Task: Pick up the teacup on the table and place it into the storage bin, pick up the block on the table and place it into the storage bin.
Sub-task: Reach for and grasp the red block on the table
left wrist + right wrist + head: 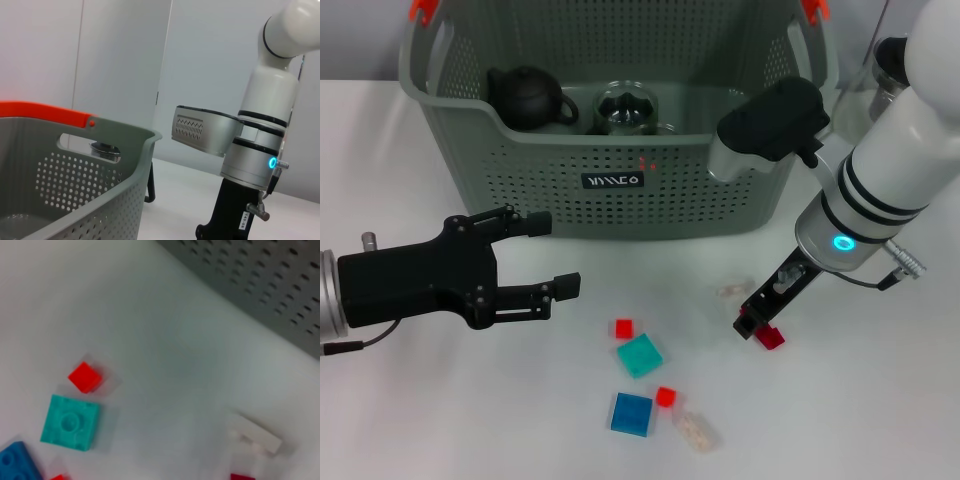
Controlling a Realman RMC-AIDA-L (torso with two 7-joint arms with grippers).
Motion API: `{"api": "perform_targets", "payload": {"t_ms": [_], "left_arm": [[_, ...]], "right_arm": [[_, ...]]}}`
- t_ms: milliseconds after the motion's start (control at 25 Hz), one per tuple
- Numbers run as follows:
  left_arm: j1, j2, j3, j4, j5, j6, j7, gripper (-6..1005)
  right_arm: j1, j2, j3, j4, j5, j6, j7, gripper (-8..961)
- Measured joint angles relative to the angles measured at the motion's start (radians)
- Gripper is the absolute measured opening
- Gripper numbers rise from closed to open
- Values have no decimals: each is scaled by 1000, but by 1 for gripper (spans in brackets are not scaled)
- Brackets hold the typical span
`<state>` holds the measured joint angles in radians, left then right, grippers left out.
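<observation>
Two arms are in my head view over the white bench (440,420). My left gripper (545,255), black, hovers above the bench's left side, just in front of the large grey-green perforated plastic storage bin (620,190); its fingers are spread apart with nothing between them. My right gripper (758,322) is low over the bench near the bin's front right corner, tips down beside a small dark red block (770,338). Its fingers are partly apart; I cannot tell whether they touch that block.

The bin stands at the bench's rear edge, orange-red handle tips (423,9) up, a small black label with white lettering (612,181) on its front wall. Inside it I see a black teapot (527,97) beside a clear glass cup (626,108), which I take for the teacup.

Loose blocks lie on the bench in front of the bin: a small red block (623,327) just beside a teal square block (639,355), then a blue square block (632,414) near another small red block (666,396), with a clear brick (695,430) next to it. A second clear brick (733,289) lies near the right gripper, nearer the bin.

My right wrist view shows the red block, the teal block, the clear brick and the bin's wall.
</observation>
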<state>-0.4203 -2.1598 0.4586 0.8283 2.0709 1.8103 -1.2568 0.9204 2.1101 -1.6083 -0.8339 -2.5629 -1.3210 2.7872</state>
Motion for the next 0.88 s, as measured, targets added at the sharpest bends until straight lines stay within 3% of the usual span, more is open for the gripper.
{"api": "perform_targets", "payload": {"t_ms": [880], "left_arm": [[0, 0, -7, -2, 0, 0, 1, 860]], "right_arm": [[-2, 1, -20, 15, 0, -23, 13, 516]]}}
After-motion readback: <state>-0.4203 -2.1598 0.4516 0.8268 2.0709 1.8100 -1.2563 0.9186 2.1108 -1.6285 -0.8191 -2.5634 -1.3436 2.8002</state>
